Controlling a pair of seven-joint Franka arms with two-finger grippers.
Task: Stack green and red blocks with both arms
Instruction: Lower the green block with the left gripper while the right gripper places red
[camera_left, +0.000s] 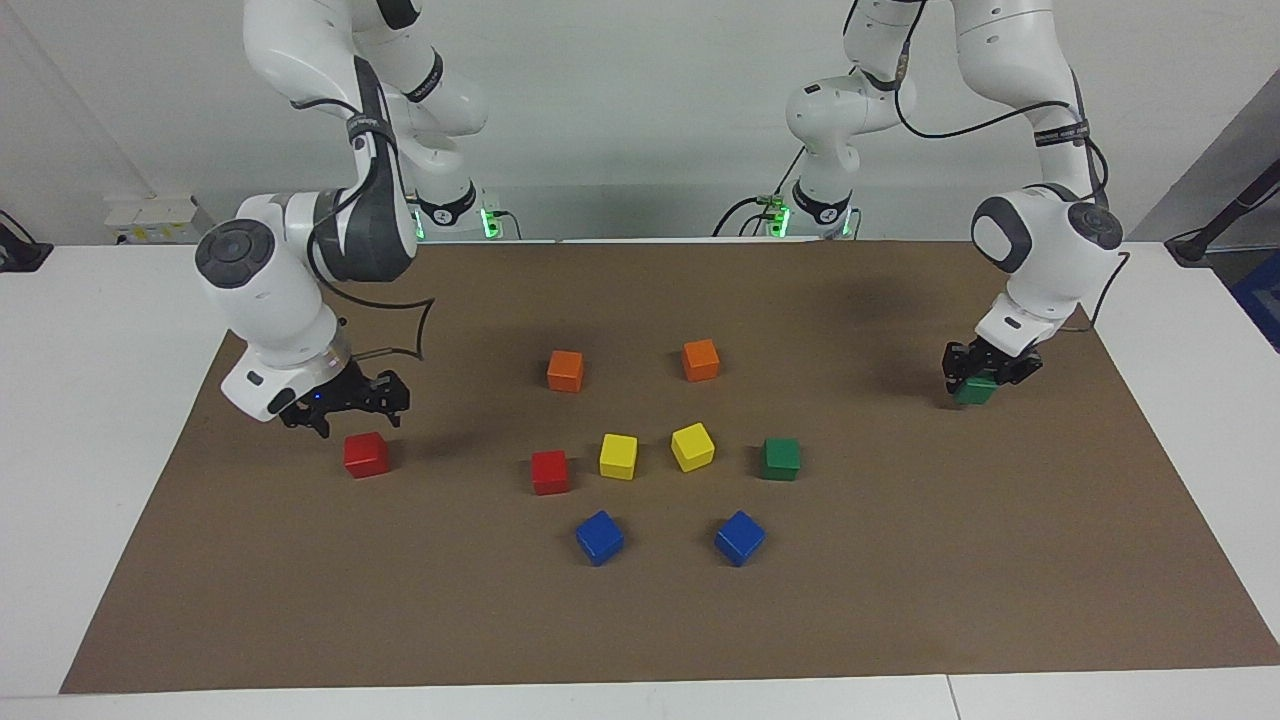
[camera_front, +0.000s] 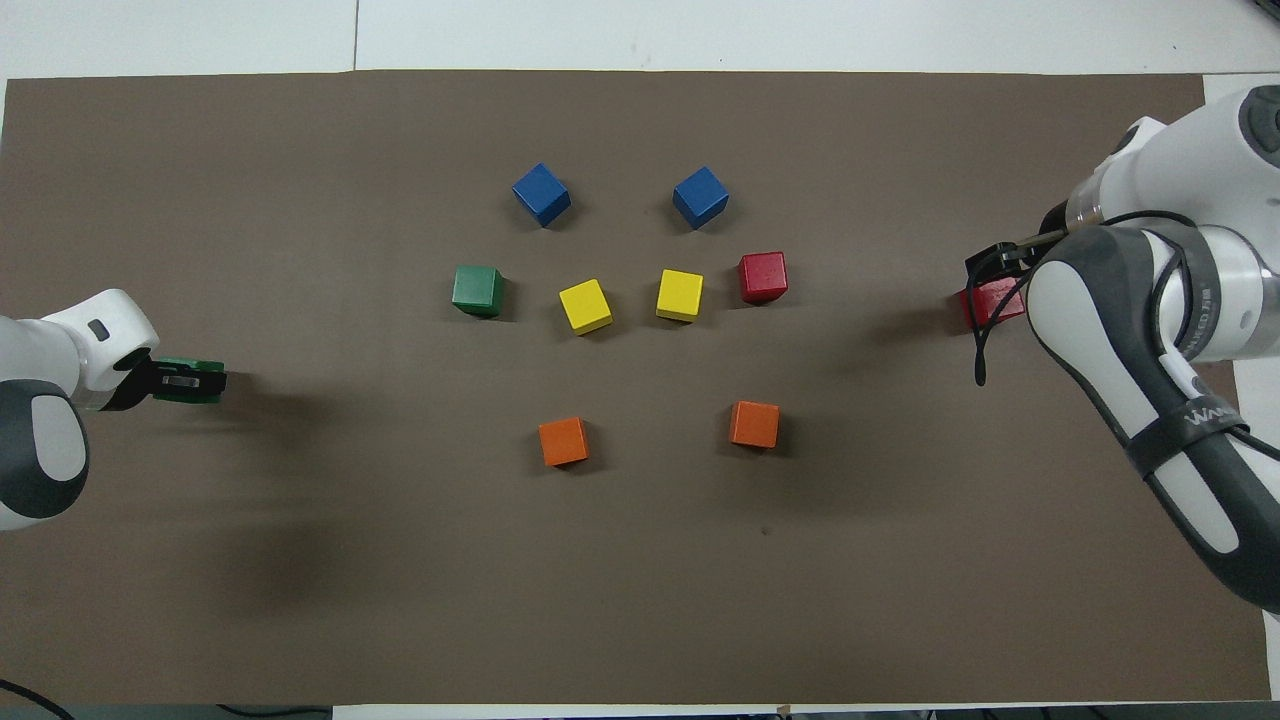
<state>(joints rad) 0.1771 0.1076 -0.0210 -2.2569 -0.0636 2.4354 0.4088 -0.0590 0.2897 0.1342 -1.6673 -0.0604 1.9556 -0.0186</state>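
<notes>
Red block (camera_left: 366, 454) – glossy cube | right tool (camera_left: 345, 408) spread above it

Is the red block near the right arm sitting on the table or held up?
On the table: the red block sits flat on the brown mat, with the right end effector open above it.

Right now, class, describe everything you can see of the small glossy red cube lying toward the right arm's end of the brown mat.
The small glossy red cube looks solid, smooth and evenly bright red. It sits flat and upright on the brown mat, apart from the other blocks. Nothing grips it: the right gripper hangs open just above it, clear of its top face. In the overhead view the right arm partly covers it.
</notes>
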